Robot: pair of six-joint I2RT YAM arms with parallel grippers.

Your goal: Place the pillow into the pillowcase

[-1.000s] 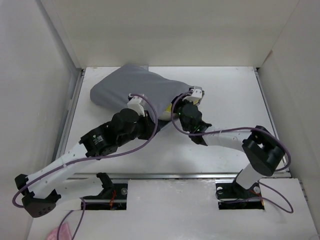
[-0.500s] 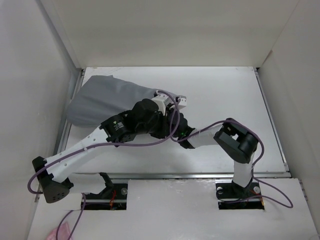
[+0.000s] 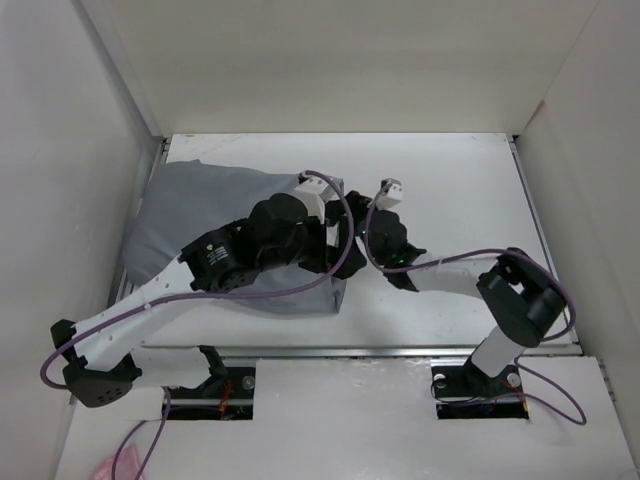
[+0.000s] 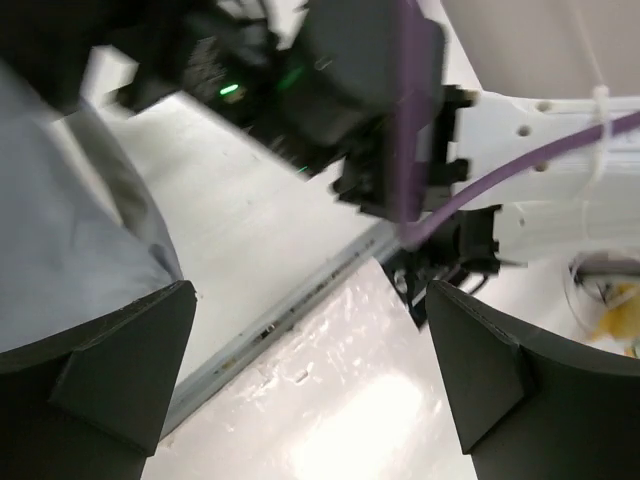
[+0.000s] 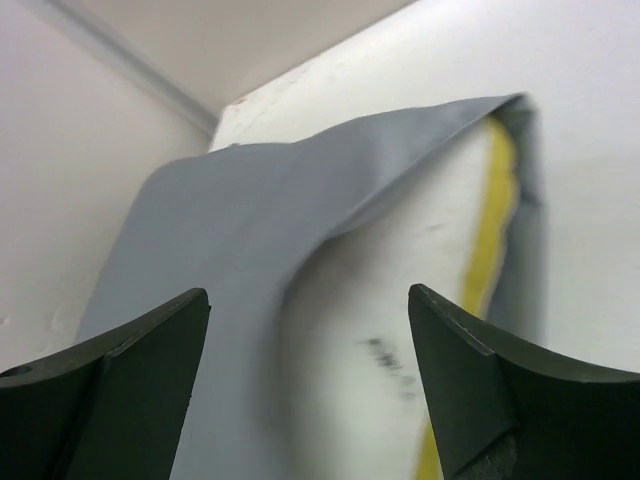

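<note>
Where the top view looks down on the white table (image 3: pixel 450 180), one item fills the left half.

Item 1, pillowcase (image 3: pixel 195 205): grey, wrinkled and lying flat. It spreads from the far-left corner, beside the left wall, toward the middle of the table. Its long axis appears to run roughly left to right, though both arms cover the right end. From the right wrist the mouth end faces the camera, and the upper grey layer (image 5: pixel 230 220) drapes slantwise over the contents. From the left wrist a fold of grey cloth (image 4: pixel 60 250) lies at the left.

Item 2, pillow (image 5: pixel 400 340): white, partly inside the grey sack. One yellow-piped edge is exposed at the mouth and runs away from the camera. The pillow cannot be made out in the top view.

Item 3, left gripper (image 4: pixel 310 292): fingers spread wide with nothing between them. It is aimed at the table's near edge strip (image 4: pixel 290 310) and at the right arm (image 4: pixel 540 130).

Item 4, right gripper (image 5: pixel 308 295): fingers spread apart with nothing between them. It is aimed at the pillowcase mouth.
</note>
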